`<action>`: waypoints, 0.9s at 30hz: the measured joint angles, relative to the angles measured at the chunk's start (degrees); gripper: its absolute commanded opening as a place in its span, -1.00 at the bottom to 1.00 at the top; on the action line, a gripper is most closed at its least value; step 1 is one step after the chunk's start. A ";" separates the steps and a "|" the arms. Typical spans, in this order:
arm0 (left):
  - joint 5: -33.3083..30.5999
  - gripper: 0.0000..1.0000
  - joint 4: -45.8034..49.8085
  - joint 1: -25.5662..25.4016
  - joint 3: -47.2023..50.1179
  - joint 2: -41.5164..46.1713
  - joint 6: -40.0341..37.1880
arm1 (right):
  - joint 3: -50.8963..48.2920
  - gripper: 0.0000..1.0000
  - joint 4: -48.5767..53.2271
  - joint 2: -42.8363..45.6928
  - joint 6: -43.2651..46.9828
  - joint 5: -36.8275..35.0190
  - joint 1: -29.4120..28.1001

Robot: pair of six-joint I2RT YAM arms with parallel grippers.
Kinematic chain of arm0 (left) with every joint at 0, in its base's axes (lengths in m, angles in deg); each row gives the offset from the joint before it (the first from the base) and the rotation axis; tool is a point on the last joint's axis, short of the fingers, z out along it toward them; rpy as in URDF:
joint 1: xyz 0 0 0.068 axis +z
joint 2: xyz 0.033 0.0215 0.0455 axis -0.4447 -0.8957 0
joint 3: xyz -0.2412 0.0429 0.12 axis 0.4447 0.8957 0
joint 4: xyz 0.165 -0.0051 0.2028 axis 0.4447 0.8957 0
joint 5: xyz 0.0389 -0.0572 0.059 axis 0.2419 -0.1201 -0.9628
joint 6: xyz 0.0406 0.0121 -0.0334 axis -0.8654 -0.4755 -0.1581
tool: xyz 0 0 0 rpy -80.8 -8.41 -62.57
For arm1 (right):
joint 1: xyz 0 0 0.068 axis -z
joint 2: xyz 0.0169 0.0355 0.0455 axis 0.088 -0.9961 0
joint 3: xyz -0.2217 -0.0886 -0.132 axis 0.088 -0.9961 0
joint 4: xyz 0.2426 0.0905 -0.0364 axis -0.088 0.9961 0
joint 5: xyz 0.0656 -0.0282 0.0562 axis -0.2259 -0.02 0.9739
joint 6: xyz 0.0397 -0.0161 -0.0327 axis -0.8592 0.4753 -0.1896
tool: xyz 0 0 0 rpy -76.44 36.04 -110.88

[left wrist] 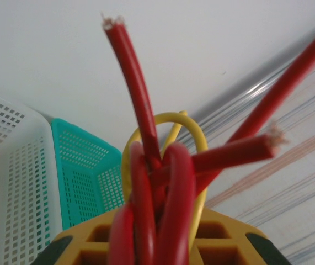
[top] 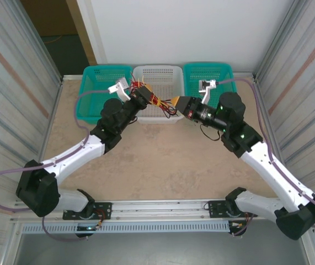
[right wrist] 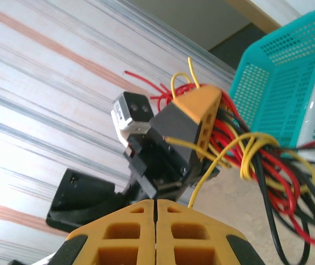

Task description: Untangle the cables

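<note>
Corrugated metal walls (top: 14, 83) shut in both sides of the beige desk (top: 163, 160).

Three baskets line the far edge. The white basket (top: 158, 70) is in the middle, with the left teal basket (top: 94, 74) and the right teal basket (top: 226, 72) touching its sides.

The cables (top: 160, 102), red, black and yellow, are one knotted bundle above the white basket, at the middle of the far edge.

My left pincer (top: 146, 95) is over that basket's left half and pinching the bundle. On its wrist feed, red and yellow strands rise straight out from between the orange fingers (left wrist: 223, 243), two red ends frayed.

My right pincer (top: 179, 102) is at the basket's near right corner, pointing at the tangle. Its fingers (right wrist: 118, 232) are pressed together along a thin seam. One yellow strand drops behind the right-hand finger. I cannot tell whether it is nipped.
</note>
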 measured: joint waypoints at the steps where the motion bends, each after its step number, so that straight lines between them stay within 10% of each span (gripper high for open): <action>1: 1.11 -1.00 -0.07 0.09 0.59 0.44 0.00 | 3.17 -1.00 2.49 -1.81 1.66 0.04 0.48; 16: 29.97 -1.00 -11.98 3.37 4.94 3.39 10.12 | 17.29 -1.00 9.38 -22.60 6.86 8.79 14.99; 27: 21.35 -1.00 -4.96 3.39 -1.29 4.90 3.32 | -11.37 -1.00 -10.47 -19.80 -5.77 9.68 7.56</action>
